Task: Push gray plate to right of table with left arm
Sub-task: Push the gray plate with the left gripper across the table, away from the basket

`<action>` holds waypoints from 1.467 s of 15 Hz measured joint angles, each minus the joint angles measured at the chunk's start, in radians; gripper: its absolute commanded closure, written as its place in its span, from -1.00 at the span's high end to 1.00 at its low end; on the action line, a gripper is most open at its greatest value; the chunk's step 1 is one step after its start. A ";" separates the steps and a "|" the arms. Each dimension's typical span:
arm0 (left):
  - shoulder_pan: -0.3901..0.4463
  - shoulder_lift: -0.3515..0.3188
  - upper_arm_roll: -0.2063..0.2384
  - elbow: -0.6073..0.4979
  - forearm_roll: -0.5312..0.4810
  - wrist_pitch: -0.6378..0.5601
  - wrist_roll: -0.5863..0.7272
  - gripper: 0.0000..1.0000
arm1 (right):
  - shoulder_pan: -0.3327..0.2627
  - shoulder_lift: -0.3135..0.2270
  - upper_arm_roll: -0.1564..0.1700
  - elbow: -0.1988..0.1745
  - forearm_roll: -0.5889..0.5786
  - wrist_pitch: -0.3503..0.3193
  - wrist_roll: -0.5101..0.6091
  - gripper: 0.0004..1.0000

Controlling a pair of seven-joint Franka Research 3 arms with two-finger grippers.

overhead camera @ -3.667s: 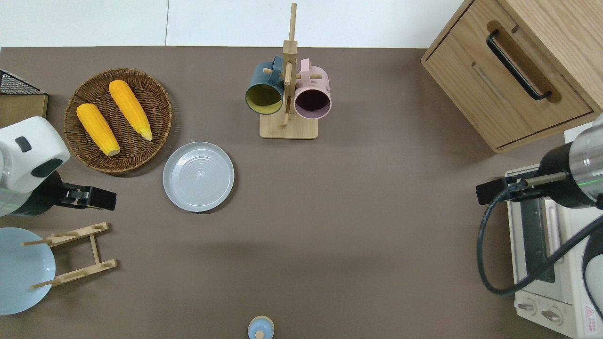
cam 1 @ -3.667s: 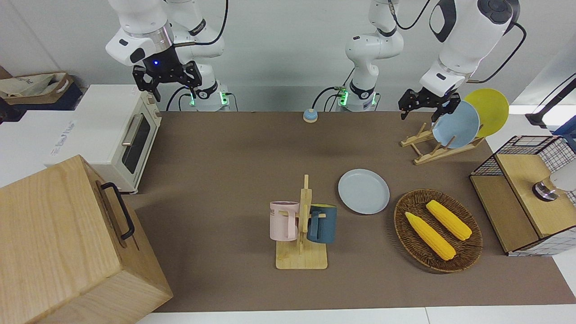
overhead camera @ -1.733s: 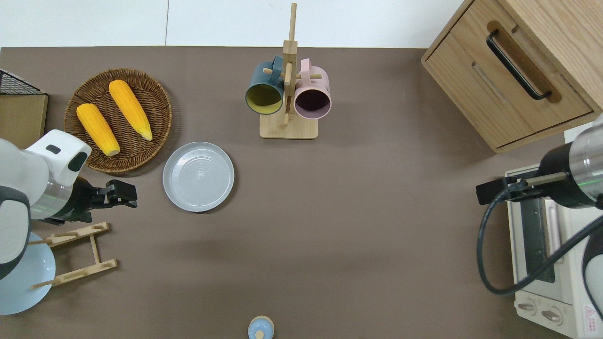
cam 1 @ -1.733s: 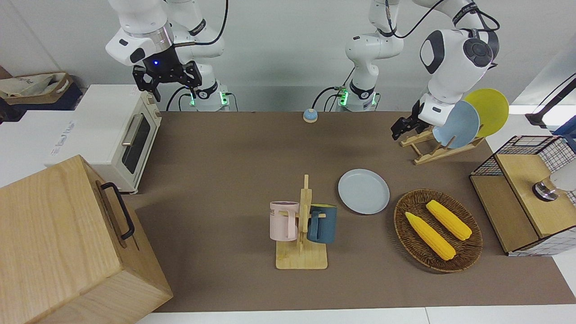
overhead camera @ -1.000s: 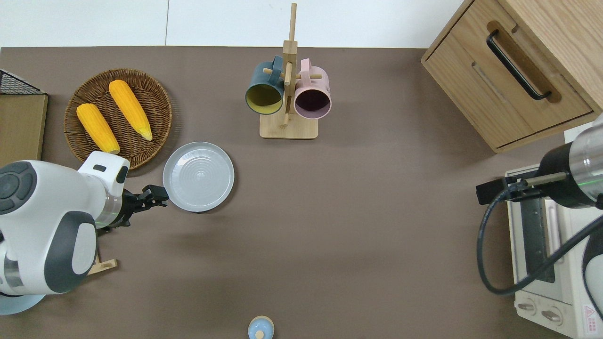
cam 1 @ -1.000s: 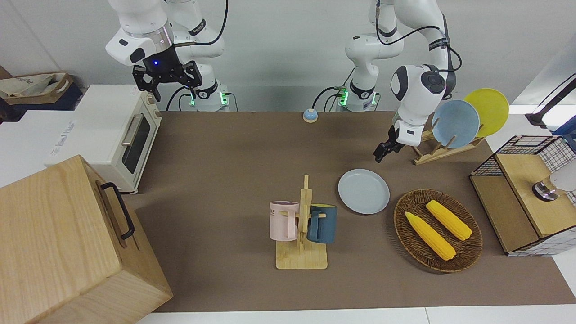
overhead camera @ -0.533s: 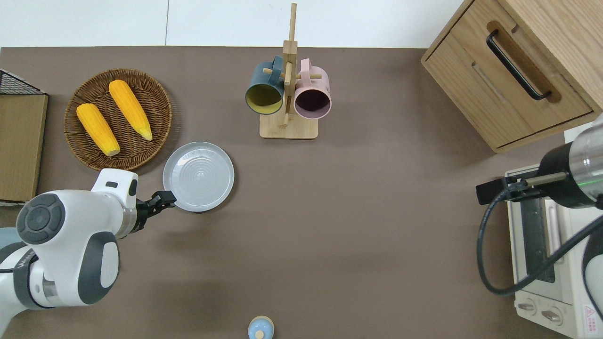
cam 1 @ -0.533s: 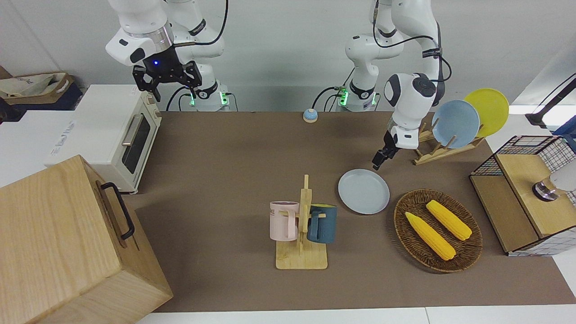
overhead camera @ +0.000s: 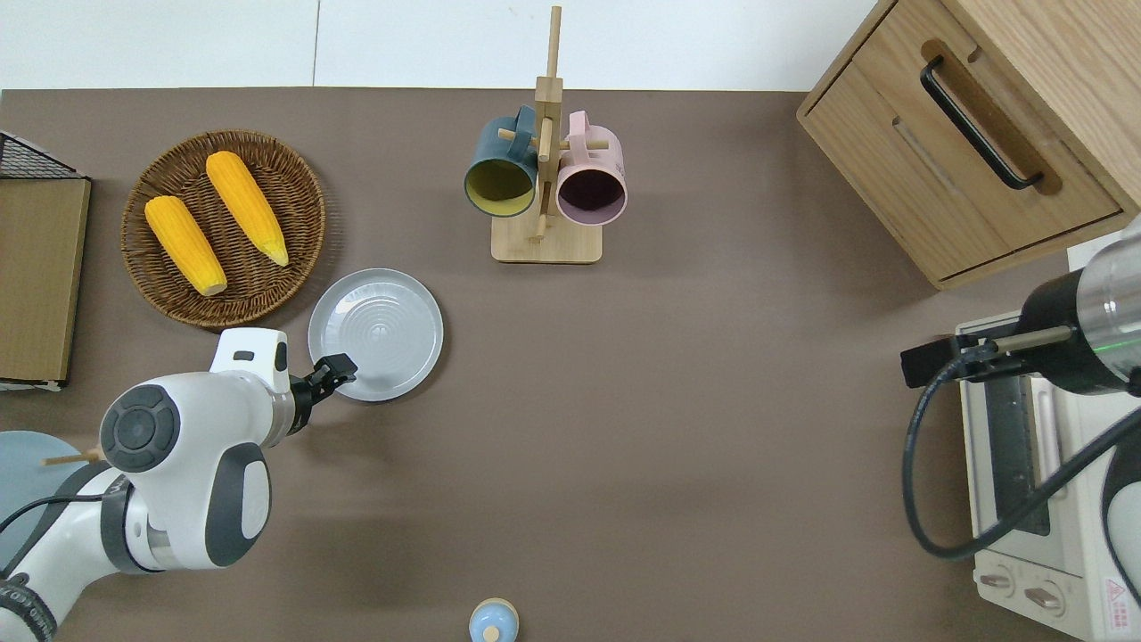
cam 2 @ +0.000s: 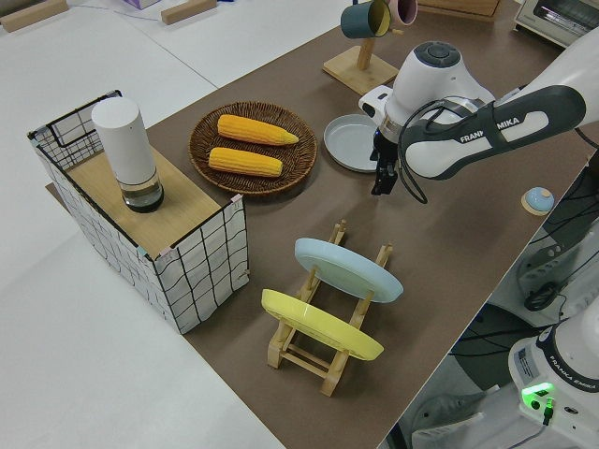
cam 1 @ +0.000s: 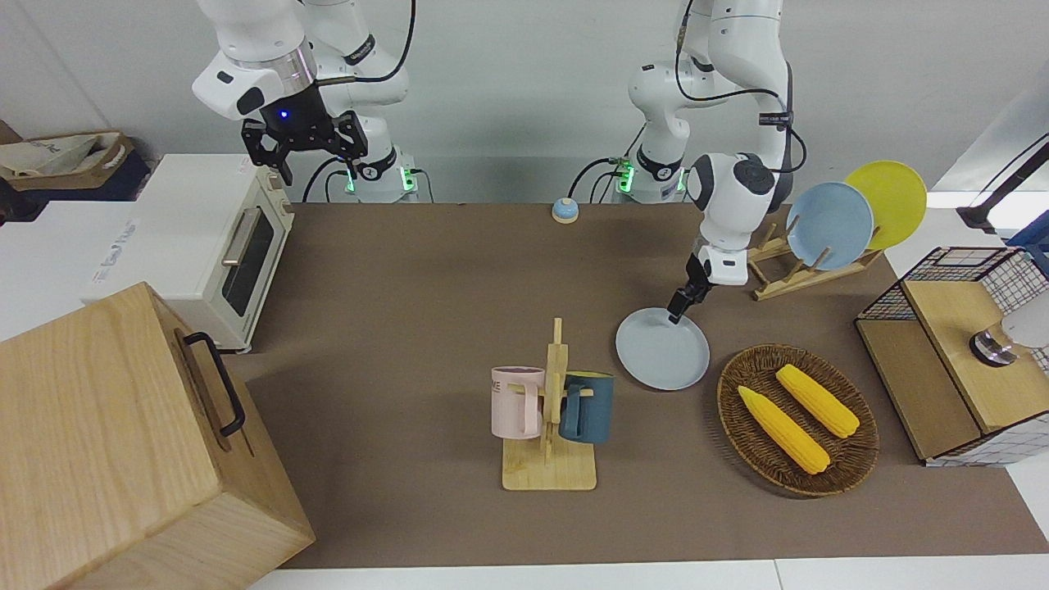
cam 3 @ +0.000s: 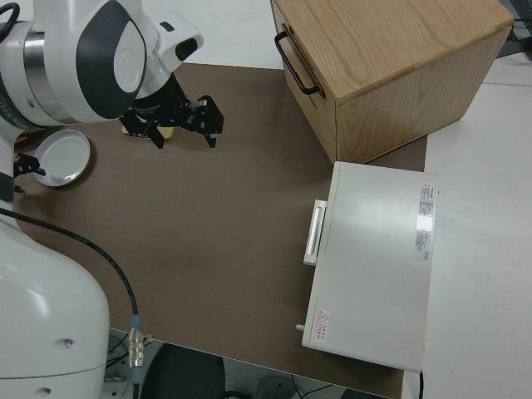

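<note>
The gray plate [overhead camera: 375,334] lies flat on the brown table [overhead camera: 677,401], between the corn basket and the mug rack; it also shows in the front view [cam 1: 662,351] and the left side view [cam 2: 348,140]. My left gripper [overhead camera: 336,367] is low at the plate's rim, on the part nearer to the robots and toward the left arm's end [cam 1: 677,311] [cam 2: 379,182]. I cannot tell whether it touches the rim. My right gripper [cam 1: 305,152] is parked, open and empty.
A wicker basket [overhead camera: 267,285] with two corn cobs lies beside the plate. The mug rack [overhead camera: 545,241] holds a pink and a blue mug. A plate rack holds a bluer plate [cam 1: 829,225] and a yellow plate [cam 1: 889,201]. A wooden cabinet [overhead camera: 980,134], a toaster oven [cam 1: 205,246] and a small bell [overhead camera: 493,621] stand around.
My left arm has swung from over the plate rack down toward the table's middle, and its gripper has reached the gray plate's rim. The plate and the right arm have not moved.
</note>
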 measured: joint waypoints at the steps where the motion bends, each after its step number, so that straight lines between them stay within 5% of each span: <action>1: -0.003 0.005 0.000 0.000 0.000 0.006 -0.001 0.68 | 0.000 0.000 0.000 0.000 0.000 0.000 0.000 0.97; 6: -0.004 0.007 0.002 0.000 0.000 0.008 -0.002 -1.00 | 0.000 0.000 0.000 0.000 0.000 0.000 0.000 0.97; 15: -0.012 -0.001 0.000 0.003 -0.002 0.022 -0.002 -1.00 | 0.000 0.000 0.000 0.000 0.000 0.000 0.000 0.97; 22: -0.096 -0.002 0.002 0.003 -0.002 0.025 -0.124 -1.00 | 0.000 0.000 0.000 0.000 0.000 0.000 0.000 0.97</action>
